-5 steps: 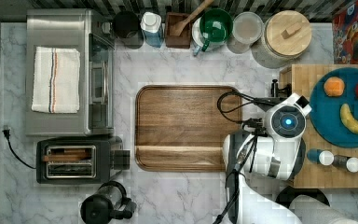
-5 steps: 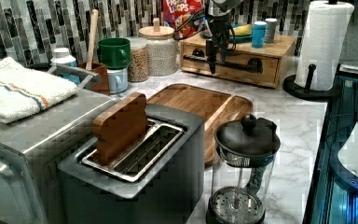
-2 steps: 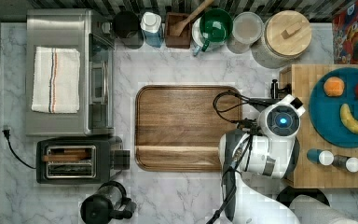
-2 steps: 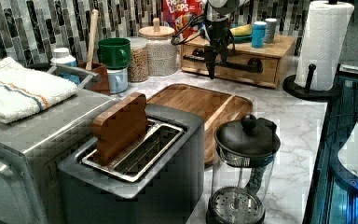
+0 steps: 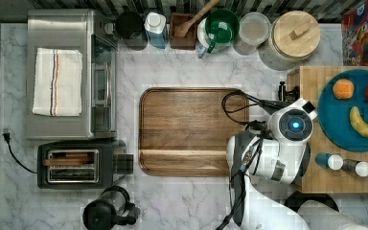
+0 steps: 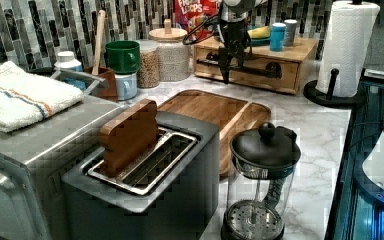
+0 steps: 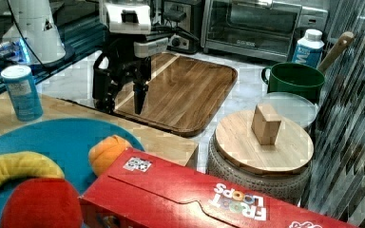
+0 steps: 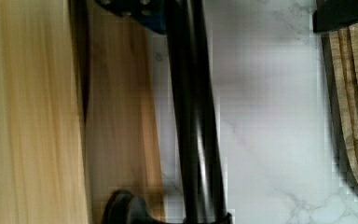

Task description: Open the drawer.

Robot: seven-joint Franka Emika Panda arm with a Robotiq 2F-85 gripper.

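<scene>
The drawer [image 6: 252,76] is a light-wood box under the butcher-block top, with a long black bar handle [image 6: 260,67] across its front. My gripper [image 6: 225,75] hangs straight down at the handle, toward the left view's left end of it. The right view shows my gripper [image 7: 121,99] open, its two fingers spread apart. In the wrist view the handle [image 8: 193,116] runs between the two fingers, with one finger [image 8: 130,7] on the drawer-front [image 8: 121,116] side and the other over the marble. From above, the arm's wrist [image 5: 294,125] hides the gripper.
A brown wooden tray [image 5: 191,129] lies on the marble just in front of the drawer. A blue plate [image 5: 335,120] with fruit and two shakers sit on the butcher-block top. A lidded jar [image 5: 294,36] and a paper-towel roll [image 6: 347,45] flank the box.
The gripper has dropped slightly at the handle. The drawer shows no visible movement.
</scene>
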